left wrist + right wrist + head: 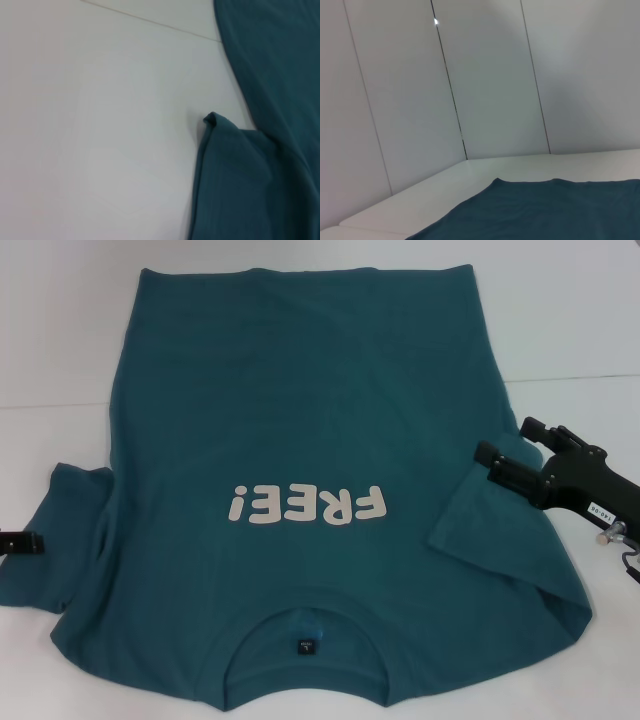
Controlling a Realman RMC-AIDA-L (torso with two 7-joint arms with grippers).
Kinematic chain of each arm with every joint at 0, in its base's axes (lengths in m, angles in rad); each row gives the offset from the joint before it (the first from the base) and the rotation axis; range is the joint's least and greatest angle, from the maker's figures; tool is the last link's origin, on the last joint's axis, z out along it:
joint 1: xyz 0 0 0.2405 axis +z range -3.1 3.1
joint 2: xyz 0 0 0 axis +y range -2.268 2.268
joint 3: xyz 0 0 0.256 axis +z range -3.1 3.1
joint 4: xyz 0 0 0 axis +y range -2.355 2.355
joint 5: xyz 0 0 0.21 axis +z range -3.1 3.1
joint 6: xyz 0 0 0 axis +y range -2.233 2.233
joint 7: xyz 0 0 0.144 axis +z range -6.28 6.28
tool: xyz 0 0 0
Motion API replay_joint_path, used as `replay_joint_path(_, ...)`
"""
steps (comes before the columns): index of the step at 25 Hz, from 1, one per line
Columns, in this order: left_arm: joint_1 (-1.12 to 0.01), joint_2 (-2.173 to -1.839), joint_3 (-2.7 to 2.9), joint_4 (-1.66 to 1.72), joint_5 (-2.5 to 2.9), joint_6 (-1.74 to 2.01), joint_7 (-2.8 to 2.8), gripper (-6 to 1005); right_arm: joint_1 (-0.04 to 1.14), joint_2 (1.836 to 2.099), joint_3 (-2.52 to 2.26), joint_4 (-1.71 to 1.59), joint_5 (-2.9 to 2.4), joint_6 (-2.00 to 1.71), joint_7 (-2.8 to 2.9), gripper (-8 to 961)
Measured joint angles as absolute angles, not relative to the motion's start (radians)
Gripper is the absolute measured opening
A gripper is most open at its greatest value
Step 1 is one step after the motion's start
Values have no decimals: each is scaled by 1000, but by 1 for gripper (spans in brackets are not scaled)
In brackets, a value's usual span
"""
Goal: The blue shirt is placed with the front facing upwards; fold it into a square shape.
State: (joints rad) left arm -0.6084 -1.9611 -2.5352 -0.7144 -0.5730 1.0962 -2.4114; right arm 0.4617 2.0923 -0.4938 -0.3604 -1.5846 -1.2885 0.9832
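Robot arms flank a spread T-shirt with the right sleeve folded in

The large teal-blue cotton T-shirt (pixel 310 440) lies flat, face up on the white table (pixel 570 330), cream "FREE!" lettering (pixel 305 505) across the chest, collar and dark neck label (pixel 306 645) nearest the robot. The right sleeve is already folded inward. The right gripper (pixel 508 452), fingers spread and empty, hovers just beside the right sleeve (pixel 480 515); the left gripper (pixel 22 542) sits by the rumpled left sleeve (pixel 75 530), whether spread or pressed together cannot be told. Next, likely, the left gripper must pinch the left sleeve edge and carry it inward.
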Motion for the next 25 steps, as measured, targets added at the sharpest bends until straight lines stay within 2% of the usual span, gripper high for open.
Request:
replay_joint_path(14,-616,-1960,-2533,-680,-562,1076,-2407,841,465,2092,-494,-360,-1585,-1286,983,916)
replay_joint_path(25,-632,-1968,-2529,-679,-567,1111,-2410,791,468,2092,-494,-360,-1585,-1278,983,917)
